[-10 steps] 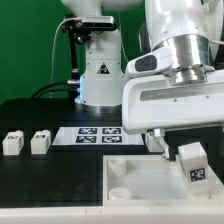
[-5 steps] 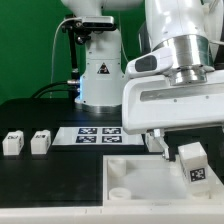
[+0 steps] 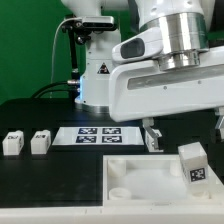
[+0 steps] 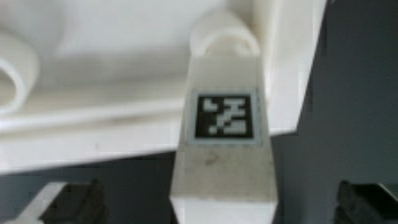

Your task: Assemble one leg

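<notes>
A white leg with a black-and-white tag stands at the corner of the large white panel on the exterior view's right. My gripper hangs just above it, open and empty, with one finger on each side. In the wrist view the leg runs up the middle over the panel, and my gripper is spread wide with dark fingertips clear of the leg on both sides. Two more legs sit on the table at the exterior view's left.
The marker board lies flat behind the panel. The arm's white base stands at the back with cables beside it. The table is black.
My hand has risen and shifted slightly to the exterior view's left. The leg stays standing on the panel's corner. The other legs have not moved.
</notes>
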Controlling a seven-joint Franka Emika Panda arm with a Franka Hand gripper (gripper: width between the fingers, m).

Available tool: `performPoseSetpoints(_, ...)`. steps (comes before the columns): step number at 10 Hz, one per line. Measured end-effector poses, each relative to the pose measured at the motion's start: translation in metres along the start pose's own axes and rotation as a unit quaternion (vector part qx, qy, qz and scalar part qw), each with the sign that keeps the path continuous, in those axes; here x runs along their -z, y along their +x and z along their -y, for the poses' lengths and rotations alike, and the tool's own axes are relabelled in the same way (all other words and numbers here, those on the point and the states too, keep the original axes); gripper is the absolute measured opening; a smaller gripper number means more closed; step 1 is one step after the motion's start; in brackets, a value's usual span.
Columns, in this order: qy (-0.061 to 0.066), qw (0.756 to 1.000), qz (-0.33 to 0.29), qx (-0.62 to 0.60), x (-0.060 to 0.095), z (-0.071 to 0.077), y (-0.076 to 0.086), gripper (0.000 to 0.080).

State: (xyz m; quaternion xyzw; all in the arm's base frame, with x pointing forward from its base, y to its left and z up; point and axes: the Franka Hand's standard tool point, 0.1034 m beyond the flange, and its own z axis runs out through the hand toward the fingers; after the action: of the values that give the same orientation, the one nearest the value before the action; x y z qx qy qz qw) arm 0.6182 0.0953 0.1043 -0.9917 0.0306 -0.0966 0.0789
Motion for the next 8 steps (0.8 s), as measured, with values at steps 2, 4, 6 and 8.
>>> performPoseSetpoints(2,0.016,0.992,0.124,-0.018,-0.003,0.002,0.002,0.0649)
performPoseSetpoints(4,0.023,0.976,0.215,-0.022,-0.013,0.005,-0.004,0.0649)
performPoseSetpoints(6,0.020,0.983,0.181,-0.022,-0.023,0.009,0.011,0.0649)
performPoseSetpoints(8,0.018,0.984,0.176,-0.028,-0.025,0.009,0.012,0.0649)
